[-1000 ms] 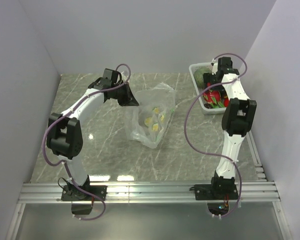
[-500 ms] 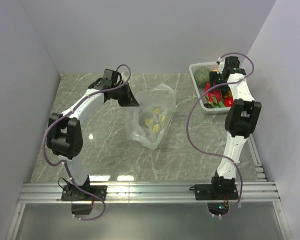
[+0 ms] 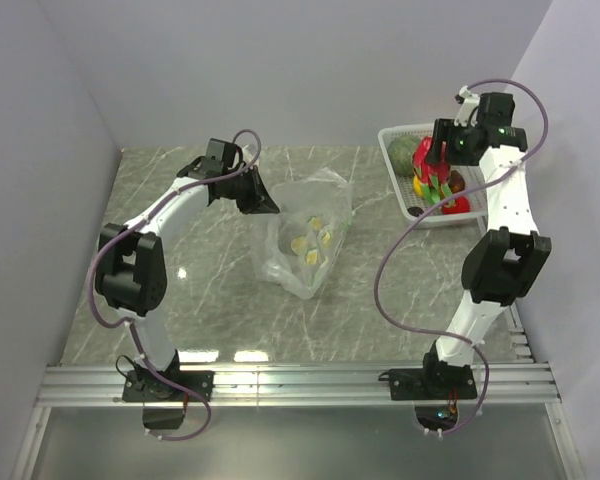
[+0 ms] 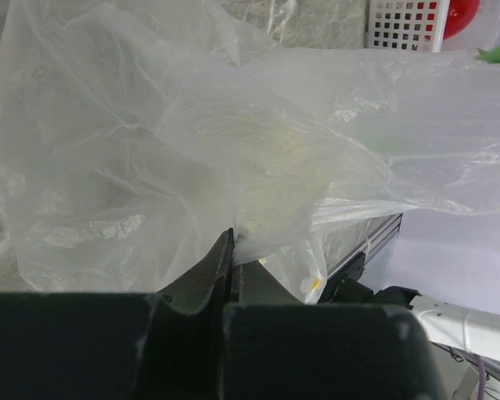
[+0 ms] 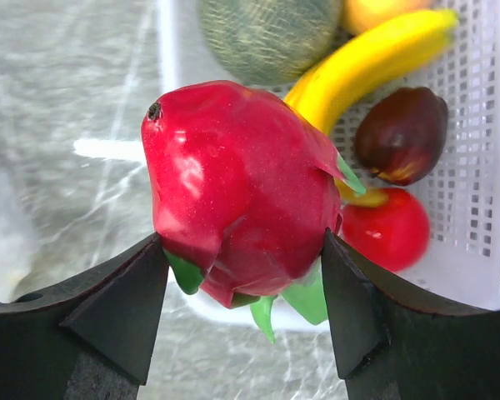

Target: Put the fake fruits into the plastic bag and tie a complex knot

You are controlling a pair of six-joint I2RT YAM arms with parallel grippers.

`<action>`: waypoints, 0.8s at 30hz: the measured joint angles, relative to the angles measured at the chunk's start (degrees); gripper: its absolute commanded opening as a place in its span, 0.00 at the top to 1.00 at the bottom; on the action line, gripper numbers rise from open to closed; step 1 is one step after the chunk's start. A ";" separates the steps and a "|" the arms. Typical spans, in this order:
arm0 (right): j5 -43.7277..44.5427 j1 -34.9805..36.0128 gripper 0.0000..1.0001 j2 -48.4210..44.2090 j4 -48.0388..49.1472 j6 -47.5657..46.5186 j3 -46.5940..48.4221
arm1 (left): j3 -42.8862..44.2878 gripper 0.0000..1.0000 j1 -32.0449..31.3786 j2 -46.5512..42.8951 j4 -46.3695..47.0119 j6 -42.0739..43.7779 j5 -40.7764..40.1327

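The transparent crinkly plastic bag (image 3: 305,230) lies mid-table with yellow marks showing through it. My left gripper (image 3: 263,199) is shut on the bag's left edge; in the left wrist view the film (image 4: 233,150) bunches out from between the closed fingers (image 4: 221,258). My right gripper (image 3: 440,161) is shut on a magenta-red fruit with green leaf tips (image 5: 242,196), held above the white lattice basket (image 3: 397,190). In the basket lie a dull green melon (image 5: 271,33), a yellow banana (image 5: 375,62), a dark maroon fruit (image 5: 400,133) and a red ball (image 5: 387,229).
The basket stands at the back right by the right wall. White walls close in the marble table on the left, back and right. A metal rail runs along the near edge by the arm bases.
My right gripper has risen out of the basket with the magenta-red fruit and the arm has swung up and to the right. The left arm and the bag have stayed put.
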 measured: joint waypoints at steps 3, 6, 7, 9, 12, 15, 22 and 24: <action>-2.49 0.00 0.85 -2.19 -0.96 -0.07 -0.39 | 0.00 0.98 0.24 0.81 0.07 -0.31 0.24; -5.16 0.11 0.85 -5.51 -1.36 -0.37 -4.28 | 0.00 0.98 0.50 1.07 0.13 -0.46 0.57; -6.12 0.28 0.85 -7.23 -1.70 -0.48 -6.43 | 0.00 0.98 0.55 1.07 0.20 -0.48 0.72; -7.45 0.63 0.84 -10.71 -3.56 -0.94 -9.92 | 0.00 0.98 0.57 1.07 0.46 -0.55 0.92; -9.97 2.05 0.84 -17.27 -5.81 -1.84 -14.78 | 0.00 0.98 0.57 1.09 0.48 -0.59 1.27; -12.83 4.28 0.84 -24.30 -6.84 -2.49 -19.28 | 0.00 0.99 0.57 1.09 0.63 -0.83 1.49; -17.46 17.22 0.84 -36.70 -9.53 -3.28 -29.14 | 0.00 0.98 0.57 1.09 0.83 -1.53 1.97; -18.29 21.05 0.84 -37.73 -10.51 -3.04 -31.19 | 0.00 0.98 0.57 1.09 0.87 -1.66 2.21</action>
